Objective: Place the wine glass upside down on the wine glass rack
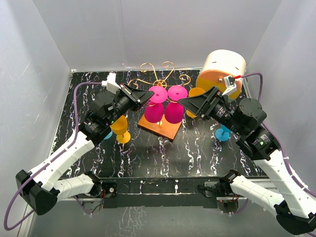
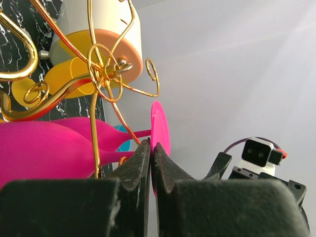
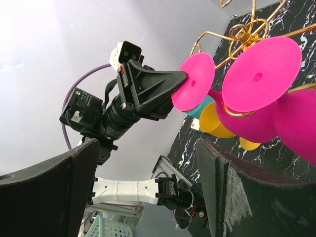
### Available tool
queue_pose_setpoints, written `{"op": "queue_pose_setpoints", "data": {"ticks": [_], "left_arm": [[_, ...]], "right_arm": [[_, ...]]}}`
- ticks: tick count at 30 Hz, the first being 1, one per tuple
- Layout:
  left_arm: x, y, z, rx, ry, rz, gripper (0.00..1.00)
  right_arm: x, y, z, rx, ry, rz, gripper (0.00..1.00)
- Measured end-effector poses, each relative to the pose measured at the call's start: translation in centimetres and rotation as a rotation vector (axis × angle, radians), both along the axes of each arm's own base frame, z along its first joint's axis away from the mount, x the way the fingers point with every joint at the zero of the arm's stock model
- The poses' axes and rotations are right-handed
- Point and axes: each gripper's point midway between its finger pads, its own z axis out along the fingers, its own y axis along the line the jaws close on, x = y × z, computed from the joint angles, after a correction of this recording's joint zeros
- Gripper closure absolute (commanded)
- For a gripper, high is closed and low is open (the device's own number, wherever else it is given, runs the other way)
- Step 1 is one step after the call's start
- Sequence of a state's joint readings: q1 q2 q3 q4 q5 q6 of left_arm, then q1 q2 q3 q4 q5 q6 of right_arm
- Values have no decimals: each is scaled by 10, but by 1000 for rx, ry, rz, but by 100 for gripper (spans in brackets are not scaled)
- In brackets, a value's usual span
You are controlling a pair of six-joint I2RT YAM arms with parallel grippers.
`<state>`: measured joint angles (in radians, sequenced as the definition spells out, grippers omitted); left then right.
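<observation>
- Here, mid-tabletop [image 1: 148, 153], the wine glass rack [image 1: 163, 129] stands on its wooden base.
- On it the wine glass [image 1: 153, 112] hangs upside down, the left gripper [image 1: 149, 95] pressed together with its tips at the glass's foot rim.
- The right gripper [image 1: 183, 103], spread wide and empty, sits beside a second magenta glass [image 1: 174, 112].

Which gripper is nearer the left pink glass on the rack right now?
Left. The left gripper is closed on the foot of the left pink glass. The right gripper hangs open on the right side of the right pink glass.
</observation>
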<state>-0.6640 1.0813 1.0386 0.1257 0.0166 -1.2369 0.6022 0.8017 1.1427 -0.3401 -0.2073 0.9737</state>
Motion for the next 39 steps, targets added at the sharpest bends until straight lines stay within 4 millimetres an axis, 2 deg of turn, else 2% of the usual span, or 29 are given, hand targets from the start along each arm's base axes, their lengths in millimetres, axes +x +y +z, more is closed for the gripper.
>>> {"op": "queue_pose_setpoints", "data": {"ticks": [12,22,39], "left_arm": [[6,19,1,41,-16,57,100],[-3,33,14,48,-51,91,100],[-22,43,18,66,-60,69,100]], "right_arm": [[0,-1,1,2,-3,-3,22],[0,0,2,8,-4,-2,22],[0,1,4,33,5,3,23]]}}
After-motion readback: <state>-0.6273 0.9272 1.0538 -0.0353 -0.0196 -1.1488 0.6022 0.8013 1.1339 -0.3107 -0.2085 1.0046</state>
